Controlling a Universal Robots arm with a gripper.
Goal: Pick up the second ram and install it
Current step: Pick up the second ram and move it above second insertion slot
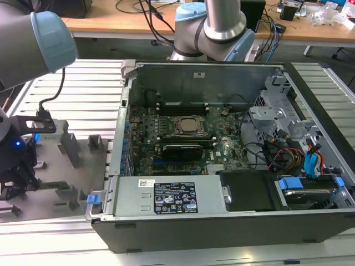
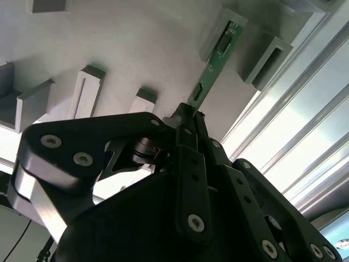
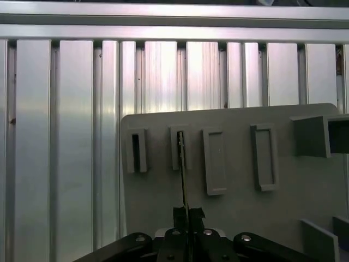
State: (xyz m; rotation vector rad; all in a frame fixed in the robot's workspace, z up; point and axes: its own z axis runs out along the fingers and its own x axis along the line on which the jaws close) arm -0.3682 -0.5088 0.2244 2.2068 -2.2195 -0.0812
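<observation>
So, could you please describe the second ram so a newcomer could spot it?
On the exterior view's left, beside the open computer case, lies a gray fixture plate. The second ram stands on edge there, held in the gripper, one end in a slotted block. It alone is thin, green and chip-studded.
</observation>
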